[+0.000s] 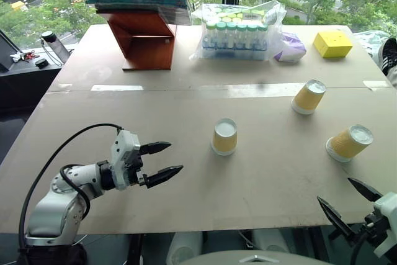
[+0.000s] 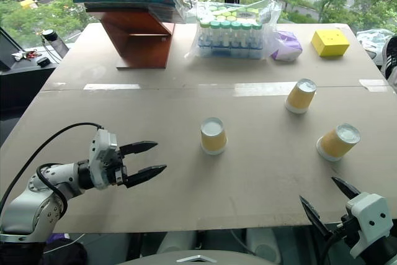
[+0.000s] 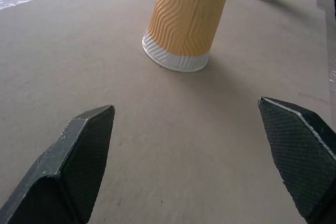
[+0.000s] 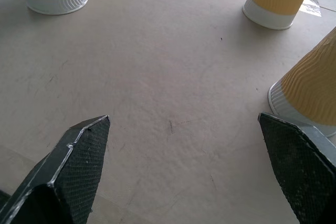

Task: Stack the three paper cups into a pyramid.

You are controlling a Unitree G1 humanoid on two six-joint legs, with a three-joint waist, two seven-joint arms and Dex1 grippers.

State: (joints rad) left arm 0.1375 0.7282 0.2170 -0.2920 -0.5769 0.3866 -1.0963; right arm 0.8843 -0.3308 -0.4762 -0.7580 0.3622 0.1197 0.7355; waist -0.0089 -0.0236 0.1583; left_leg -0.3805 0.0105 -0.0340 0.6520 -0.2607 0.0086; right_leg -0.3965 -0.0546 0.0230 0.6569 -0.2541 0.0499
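Your left gripper hangs over the near-left part of the table, jaws spread wide, nothing btwn them, tips pointing toward the table's middle. First cup in line w/ it is the middle cup: upside down, white base up, rim on the board, standing upright. It's ahead of your left jaws, apart from them w/ bare board btwn; in the left wrist view it sits past the fingertips, roughly centred on the gap, not inside it.

Moving right: the far cup also stands inverted, further back and to the right, near the strip of tape that crosses the table. Then the right cup, inverted too, closest to the right edge. All 3 cups stand well apart from each other, none stacked.

Your right gripper is at the near-right corner, by the table's front edge, jaws also wide, empty. The right cup is ahead of it, nearest of the three; in the right wrist view its base rim shows just beside one fingertip, but you can't tell contact from that — head views show a gap.

At the back, left to right: wooden rack w/ books on it, bagged pack of green-capped bottles, purple item, yellow box.
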